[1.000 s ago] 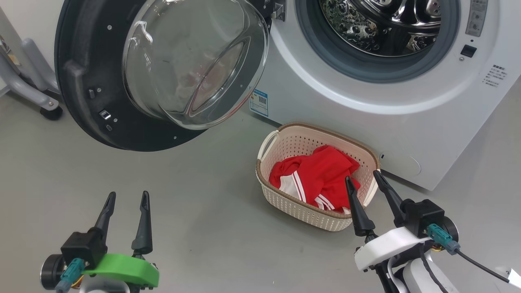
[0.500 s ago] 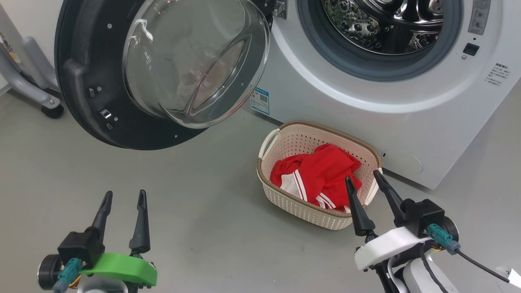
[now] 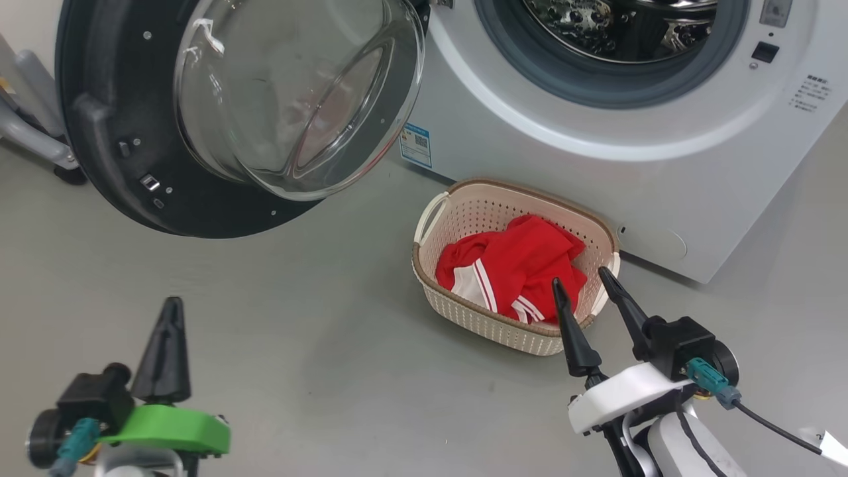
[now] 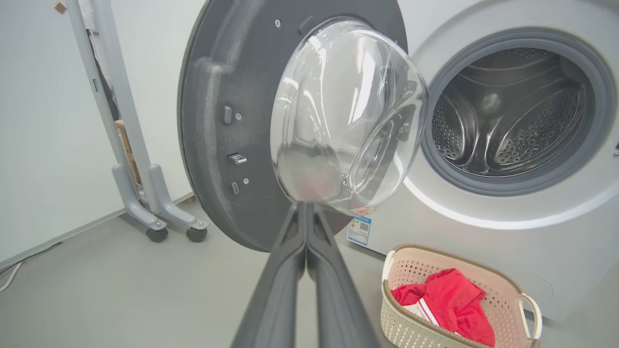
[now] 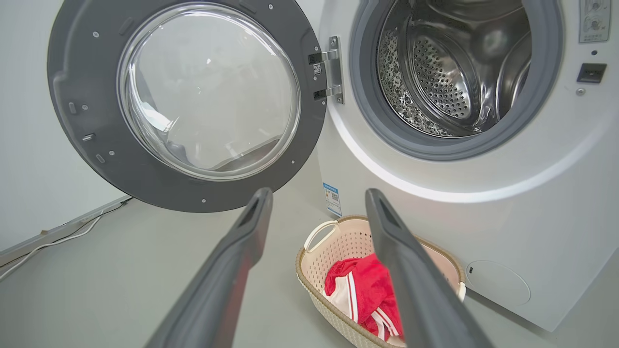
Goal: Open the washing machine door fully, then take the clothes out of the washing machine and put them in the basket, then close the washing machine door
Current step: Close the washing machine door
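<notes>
Fingers [image 3: 165,351] of the left gripper [image 3: 171,306] were clenched tight on nothing, down at seven o'clock in the head view, hovering over the grey floor [image 3: 298,344]. Over at five o'clock, the right gripper [image 3: 579,276] had its fingers spread wide and released, tips above the near rim of the basket [image 3: 464,218]. Red clothes [image 3: 523,265] lay heaped inside that basket, which sat on the floor just in front of the washing machine [image 3: 596,172]. Up at eleven o'clock, the washing machine door [image 3: 99,152] hung wide open.
</notes>
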You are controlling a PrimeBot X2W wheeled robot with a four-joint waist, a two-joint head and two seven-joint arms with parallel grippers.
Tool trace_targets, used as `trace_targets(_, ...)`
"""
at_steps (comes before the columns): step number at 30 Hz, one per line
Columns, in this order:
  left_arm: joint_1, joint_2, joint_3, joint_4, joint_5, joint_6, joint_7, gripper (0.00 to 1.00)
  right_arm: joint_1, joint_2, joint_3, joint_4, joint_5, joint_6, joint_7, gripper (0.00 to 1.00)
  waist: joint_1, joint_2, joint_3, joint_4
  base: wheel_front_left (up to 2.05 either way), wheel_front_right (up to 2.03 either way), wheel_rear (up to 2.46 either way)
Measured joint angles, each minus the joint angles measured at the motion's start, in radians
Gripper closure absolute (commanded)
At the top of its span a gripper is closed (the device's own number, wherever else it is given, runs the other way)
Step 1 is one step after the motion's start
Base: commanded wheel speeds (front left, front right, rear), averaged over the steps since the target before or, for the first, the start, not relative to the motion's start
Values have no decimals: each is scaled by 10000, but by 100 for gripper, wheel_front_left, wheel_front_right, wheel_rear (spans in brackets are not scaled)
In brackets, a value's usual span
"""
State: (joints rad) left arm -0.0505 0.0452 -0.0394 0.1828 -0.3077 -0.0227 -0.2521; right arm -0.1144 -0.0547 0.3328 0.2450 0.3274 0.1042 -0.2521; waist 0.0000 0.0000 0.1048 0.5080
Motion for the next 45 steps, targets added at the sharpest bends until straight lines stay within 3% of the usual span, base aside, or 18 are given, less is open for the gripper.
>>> trace_targets(11, -941, 1220, 1158, -1051, -84, -159, -2, 100, -442, -75, 276, -516, -320, -27, 58, 0, 0, 0, 832, -294, 0, 0, 0)
trace_targets(21, -2954, 2913, 3049, -1406, -940, -274, 221, 100, -988, -412, 314, -855, -690, -31, 362, 0, 0, 0, 1903, -622, 0, 0, 0)
trace_targets(27, -4196, 3638, 4621, -265, -2385, -249, 1003, 100, -1267, -523, 364, -884, -788, -27, 454, 0, 0, 0, 2442, -1059, 0, 0, 0)
trace_targets(32, -4799, 4268, 5350, 1034, -2951, -73, 1685, 100, -1356, -589, 380, -882, -821, -25, 458, 0, 0, 0, 2680, -1436, 0, 0, 0)
trace_targets(37, -5576, 4257, 5919, 2481, -4130, 113, 2533, 100, -1439, -616, 462, -863, -823, -12, 458, 0, 0, 0, 2837, -1764, 0, 0, 0)
trace_targets(45, -6711, 4117, 7574, 4251, -5726, 1145, 3382, 100, -1453, -631, 535, -792, -823, -10, 456, 0, 1, 0, 2843, -2121, 0, 0, 0)
